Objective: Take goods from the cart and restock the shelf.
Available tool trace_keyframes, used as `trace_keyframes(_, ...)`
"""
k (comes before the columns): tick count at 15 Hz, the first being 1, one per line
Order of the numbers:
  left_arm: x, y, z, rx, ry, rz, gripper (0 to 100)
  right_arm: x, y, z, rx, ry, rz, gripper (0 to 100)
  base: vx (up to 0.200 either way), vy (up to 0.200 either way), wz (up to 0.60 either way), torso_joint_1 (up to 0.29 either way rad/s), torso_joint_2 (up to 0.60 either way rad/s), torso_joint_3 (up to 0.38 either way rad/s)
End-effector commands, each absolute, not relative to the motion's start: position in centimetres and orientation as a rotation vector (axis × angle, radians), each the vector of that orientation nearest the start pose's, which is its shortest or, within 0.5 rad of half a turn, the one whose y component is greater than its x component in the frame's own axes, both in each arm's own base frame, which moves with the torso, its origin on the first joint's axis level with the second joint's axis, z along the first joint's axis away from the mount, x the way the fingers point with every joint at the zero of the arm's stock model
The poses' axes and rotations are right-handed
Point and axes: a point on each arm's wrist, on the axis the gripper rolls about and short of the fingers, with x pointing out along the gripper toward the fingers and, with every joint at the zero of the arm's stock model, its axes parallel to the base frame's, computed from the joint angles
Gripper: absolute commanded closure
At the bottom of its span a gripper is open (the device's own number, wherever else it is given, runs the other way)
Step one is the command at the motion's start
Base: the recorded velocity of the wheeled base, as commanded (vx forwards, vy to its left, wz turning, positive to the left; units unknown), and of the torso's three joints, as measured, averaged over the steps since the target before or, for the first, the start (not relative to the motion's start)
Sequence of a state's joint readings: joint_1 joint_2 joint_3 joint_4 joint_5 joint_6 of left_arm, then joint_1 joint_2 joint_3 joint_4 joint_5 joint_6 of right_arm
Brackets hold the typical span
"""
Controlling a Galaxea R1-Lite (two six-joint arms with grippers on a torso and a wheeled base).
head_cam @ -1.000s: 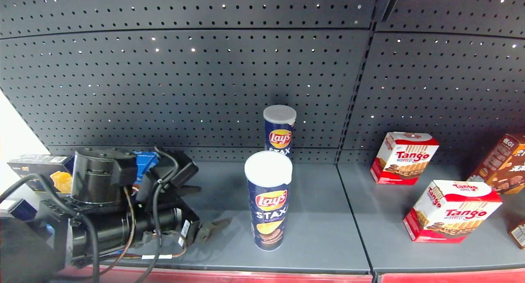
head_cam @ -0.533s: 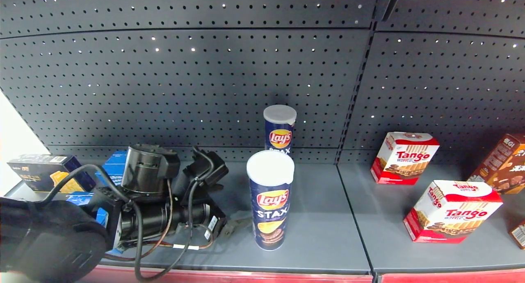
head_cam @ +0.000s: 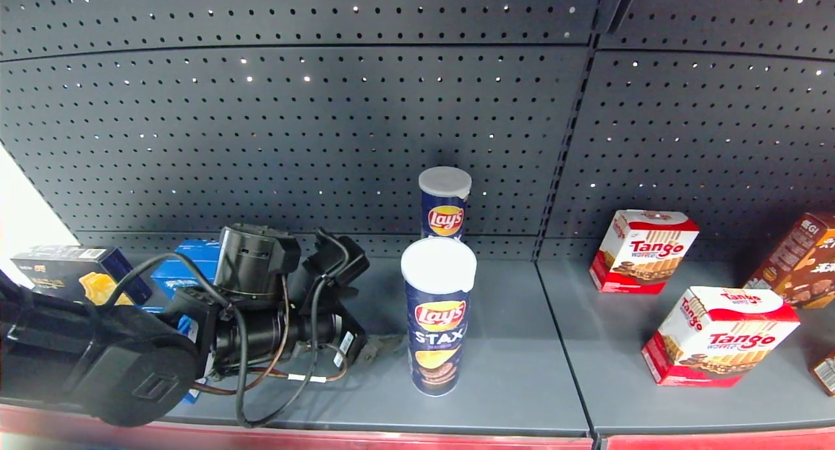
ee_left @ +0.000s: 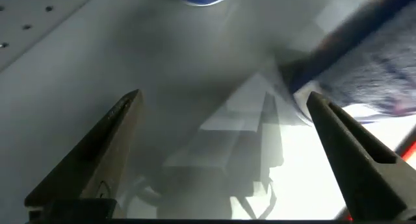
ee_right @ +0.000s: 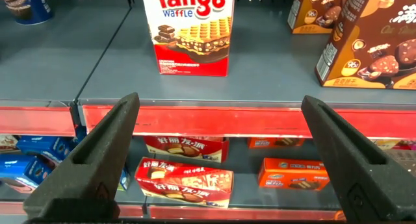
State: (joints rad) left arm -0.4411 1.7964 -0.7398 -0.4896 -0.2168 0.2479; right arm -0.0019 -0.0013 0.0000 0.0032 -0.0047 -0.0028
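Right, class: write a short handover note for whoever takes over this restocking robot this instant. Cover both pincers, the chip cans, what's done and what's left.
Left pincer: open, empty, low over the shelf, beside the front chip can on its left.
Right pincer: open, empty, out in front of the shelf edge, facing a waffle box.
Cans: front chip can upright near the shelf front; rear chip can upright behind it, by the back panel.
Done: both cans stand on the shelf, neither gripped.
Left: probably draw the left arm clear, then fetch more goods from the cart.
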Motion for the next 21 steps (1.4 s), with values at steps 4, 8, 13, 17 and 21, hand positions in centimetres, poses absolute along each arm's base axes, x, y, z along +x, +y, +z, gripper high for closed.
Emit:
trace_keyframes(4,28.8,-13.0,12.6,0.334,0.456,-0.692,0,-2.3,0.0,7.5,-0.003,0.003,-0.006,0,0.000,0.000,0.00,0.000,0.00,0.000)
trace_keyframes(8,28.8,-14.2,12.9,0.340,0.436,-0.728,0,-2.3,0.0,7.5,-0.005,0.003,-0.006,0,0.000,0.000,0.00,0.000,0.00,0.000)
trace_keyframes(13,28.8,-15.0,12.8,0.347,0.433,-0.749,0,-2.3,0.0,7.5,-0.003,0.003,-0.006,0,0.000,0.000,0.00,0.000,0.00,0.000)
trace_keyframes(17,28.7,-15.6,12.8,0.349,0.416,-0.764,0,-2.3,0.0,7.5,-0.003,0.003,-0.006,0,0.000,0.000,0.00,0.000,0.00,0.000)
trace_keyframes(21,28.6,-16.2,12.5,0.355,0.418,-0.783,0,-2.3,0.0,7.5,-0.003,0.003,-0.006,0,0.000,0.000,0.00,0.000,0.00,0.000)
